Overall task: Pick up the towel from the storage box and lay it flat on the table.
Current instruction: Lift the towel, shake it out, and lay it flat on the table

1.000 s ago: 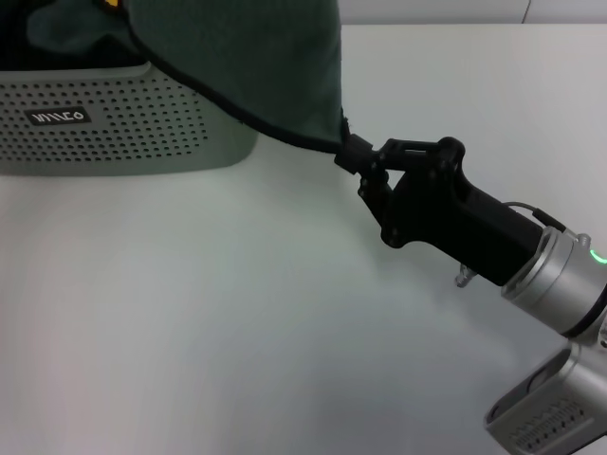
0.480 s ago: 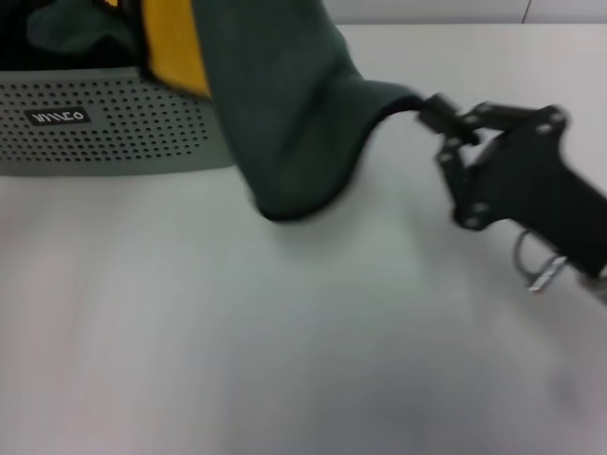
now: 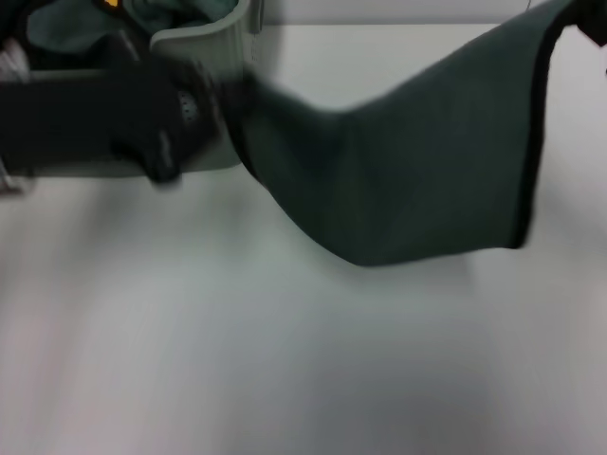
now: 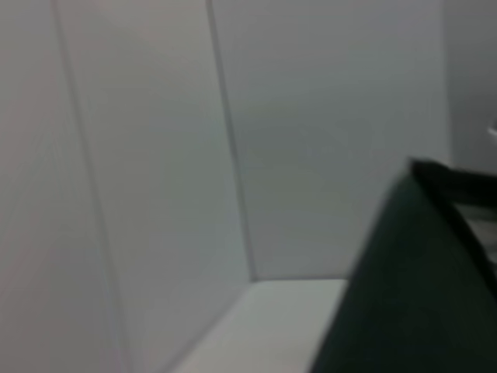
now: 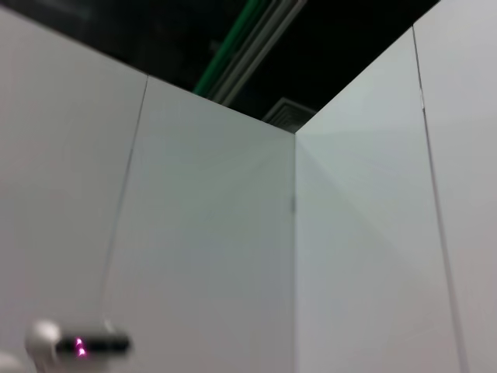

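Observation:
The towel hangs spread in the air over the table, dark grey-green face toward me, black edging down its right side. Its upper right corner is held up at the frame's edge, where only a dark sliver of my right gripper shows, shut on the towel. The towel's left end meets my left gripper, a blurred black shape in front of the storage box. In the left wrist view the towel fills the near corner. The right wrist view shows walls, ceiling and a bit of a white and black device.
Teal cloth and a bit of yellow lie bunched inside the box. White wall panels stand behind the table.
My right gripper has pulled the towel up and to the right, out to the frame's edge, and the cloth has spread wide. My left arm has come down at the towel's left end.

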